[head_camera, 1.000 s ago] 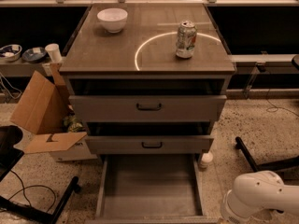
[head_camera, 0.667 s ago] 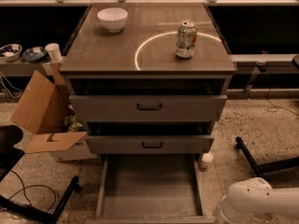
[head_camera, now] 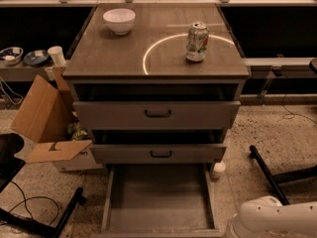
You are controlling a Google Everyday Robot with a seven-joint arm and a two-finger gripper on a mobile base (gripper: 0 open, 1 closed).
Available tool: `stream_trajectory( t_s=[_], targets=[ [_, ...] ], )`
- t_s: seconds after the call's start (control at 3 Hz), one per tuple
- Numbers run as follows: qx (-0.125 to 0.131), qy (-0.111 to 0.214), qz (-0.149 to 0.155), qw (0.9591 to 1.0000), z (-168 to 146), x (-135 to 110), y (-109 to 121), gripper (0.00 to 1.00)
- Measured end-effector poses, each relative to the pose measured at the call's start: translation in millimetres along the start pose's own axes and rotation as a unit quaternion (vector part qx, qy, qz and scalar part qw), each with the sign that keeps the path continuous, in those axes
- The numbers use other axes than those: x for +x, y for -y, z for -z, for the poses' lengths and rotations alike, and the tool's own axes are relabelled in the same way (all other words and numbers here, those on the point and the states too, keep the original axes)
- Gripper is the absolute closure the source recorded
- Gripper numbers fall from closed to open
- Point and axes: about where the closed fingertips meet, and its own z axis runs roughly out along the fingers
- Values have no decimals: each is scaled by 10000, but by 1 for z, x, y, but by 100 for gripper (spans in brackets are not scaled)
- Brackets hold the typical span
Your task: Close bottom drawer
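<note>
The bottom drawer (head_camera: 158, 197) is pulled far out toward me at the foot of the grey cabinet. Its plain grey tray is empty, and its front panel lies at the lower frame edge, mostly cut off. The mid-sized drawer (head_camera: 159, 153) and the tall top drawer (head_camera: 157, 114) above it are each slightly open. A white arm segment (head_camera: 277, 219) shows at the bottom right, just right of the open tray. My gripper itself is out of view.
A white bowl (head_camera: 119, 20) and a soda can (head_camera: 197, 42) stand on the cabinet top. An open cardboard box (head_camera: 42, 118) sits left of the cabinet. A small white bottle (head_camera: 218, 169) and a black chair leg (head_camera: 265, 170) are on the floor to the right. Black legs (head_camera: 59, 217) lie at lower left.
The white arm segment has sunk lower in the picture and shifted slightly left, toward the open bottom drawer. The drawers have not moved.
</note>
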Motion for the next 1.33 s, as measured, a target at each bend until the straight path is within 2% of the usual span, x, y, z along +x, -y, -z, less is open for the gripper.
stream_trajectory(
  t_s=[0.33, 0.67, 1.0, 1.33],
  targets=[
    [24, 73, -50, 10000, -10, -2, -5, 100],
    [-146, 393, -451, 9981, -70, -10, -17, 100],
    [-261, 461, -698, 9962, -124, -1, -32, 100],
    [-124, 1006, -999, 9898, -168, -14, -27, 100]
  ],
)
